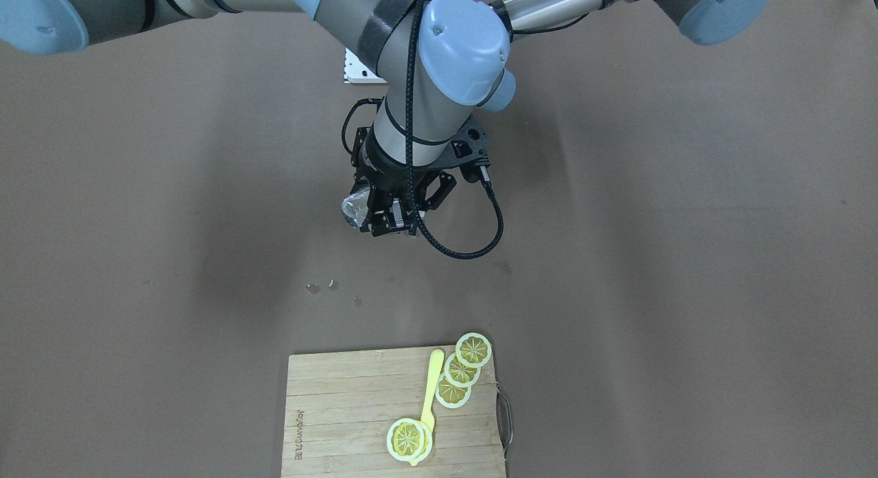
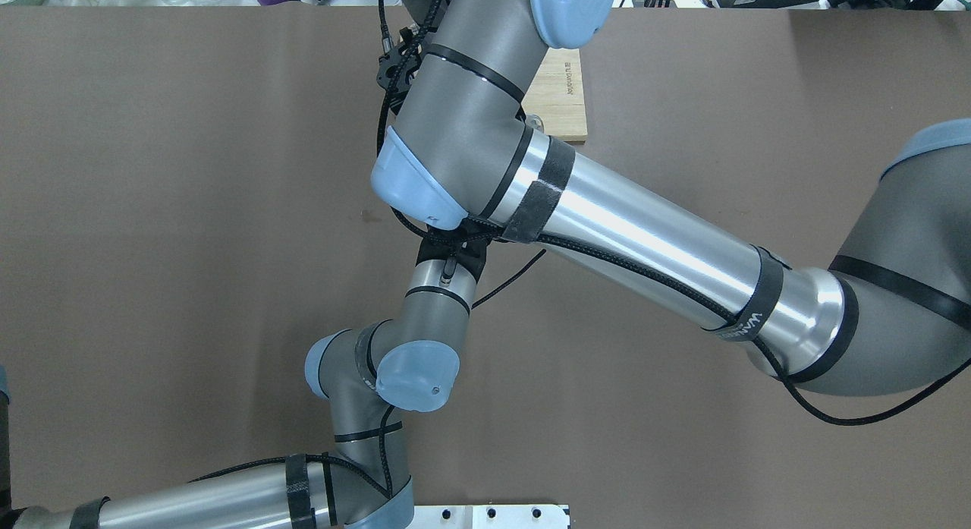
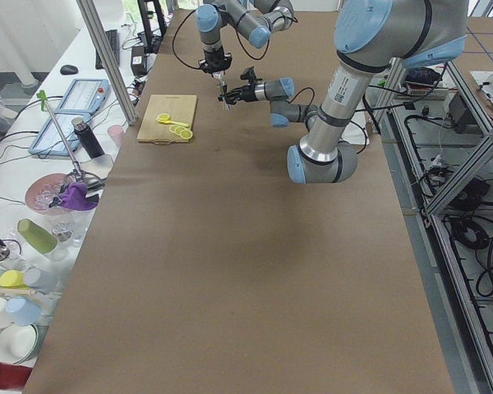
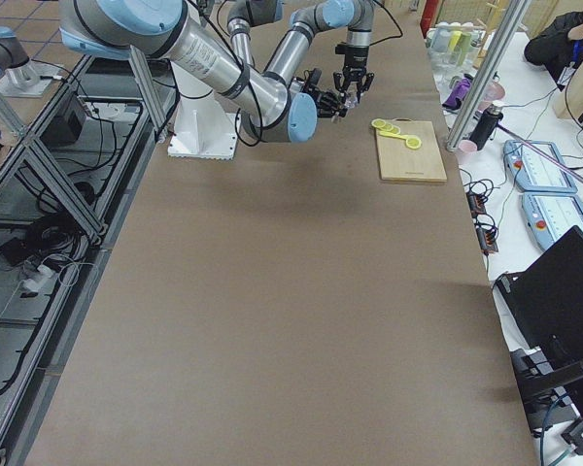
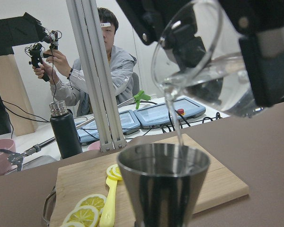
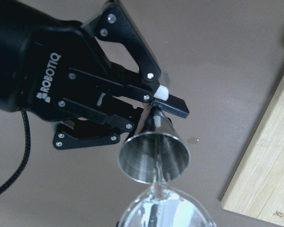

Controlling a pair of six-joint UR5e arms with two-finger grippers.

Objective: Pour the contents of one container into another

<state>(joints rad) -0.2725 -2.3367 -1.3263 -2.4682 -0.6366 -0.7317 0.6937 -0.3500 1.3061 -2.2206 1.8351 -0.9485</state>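
Right gripper (image 5: 222, 52) clamped on glass (image 5: 206, 82), left gripper (image 6: 154, 108) clamped on jigger (image 6: 154, 158) at glass's 7 o'clock; I'd tilt gently; stream (image 5: 177, 125) centred.

Front view looks steeply down from across the table (image 1: 686, 258), cutting board (image 1: 343, 409) at 6 o'clock; overhead looks forward from behind, board at 12. Side views stand far off at its ends. Wrist cameras sit close, sharing the metal cup (image 5: 163, 189)
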